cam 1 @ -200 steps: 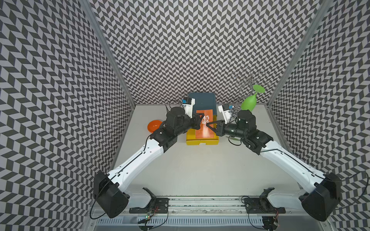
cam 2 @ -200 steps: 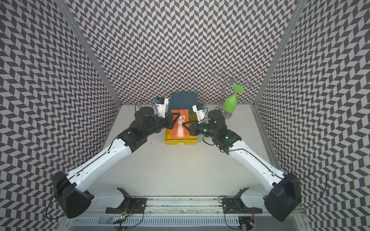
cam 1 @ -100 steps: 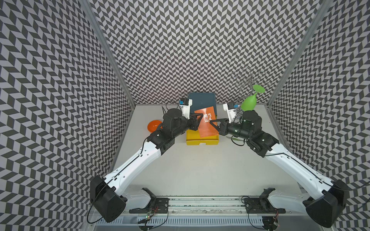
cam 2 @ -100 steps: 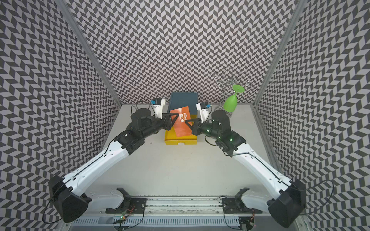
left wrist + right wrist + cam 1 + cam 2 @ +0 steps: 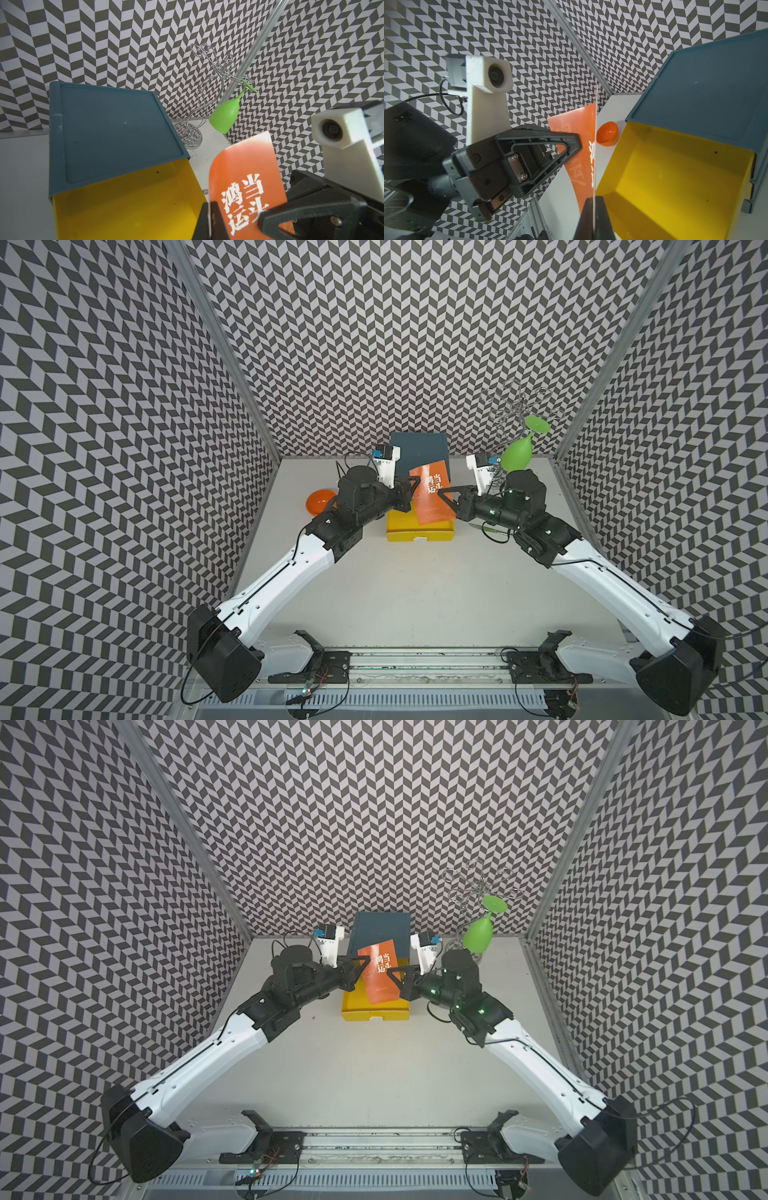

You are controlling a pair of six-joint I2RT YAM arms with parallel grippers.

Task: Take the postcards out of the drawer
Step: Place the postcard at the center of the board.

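Right pincer of mine pinches the thin, glossy orange postcard, bowed, above the smooth yellow drawer; my left pincer is clenched at its edge, grip unclear.

Three walls close the space in: the back wall, the left wall and the right wall, all papered in a black, grey and white chevron pattern. Bare metal posts run up the two back corners. The table is plain pale grey, evenly lit, its shadows soft — a slotted white strip lines its near edge.
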